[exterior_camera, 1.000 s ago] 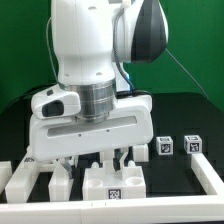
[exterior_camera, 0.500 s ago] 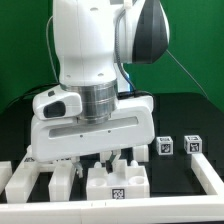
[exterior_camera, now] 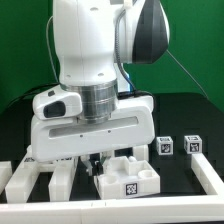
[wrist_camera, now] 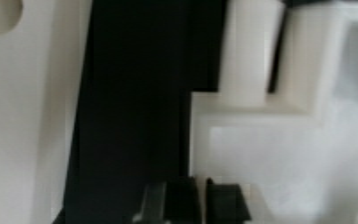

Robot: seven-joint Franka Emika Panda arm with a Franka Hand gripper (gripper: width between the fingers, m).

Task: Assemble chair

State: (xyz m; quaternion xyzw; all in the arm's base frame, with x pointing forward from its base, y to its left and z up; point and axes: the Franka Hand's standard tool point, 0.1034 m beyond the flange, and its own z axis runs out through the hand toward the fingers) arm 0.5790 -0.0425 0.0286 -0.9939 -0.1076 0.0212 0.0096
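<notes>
The hand [exterior_camera: 108,158] is hanging low under the big white wrist, at the slotted chair piece's left side in the exterior view. In the wrist view its dark fingers [wrist_camera: 158,205] are showing very near to each other, with only a thin pale line between them. Whether they are pinching something thin or are simply pressed together, I cannot tell; the picture is blurred there.

The slotted chair piece is lying on the black tabletop [exterior_camera: 180,170] near the front, slightly turned, with a tag on its near face. It is looking like hard, chunky plastic: stiff, probably light and rather smooth. So I judge it may be slipping or rotating if it is gripped at a corner. A safer hold would be across one thin wall beside a slot.

To the exterior view's left, two frame pieces [exterior_camera: 22,180] are standing close, leaving little room. To the exterior view's right, two small tagged blocks [exterior_camera: 166,146] are sitting apart and a white bar [exterior_camera: 210,172] is closing that side. Between them the tabletop is giving more free way.
</notes>
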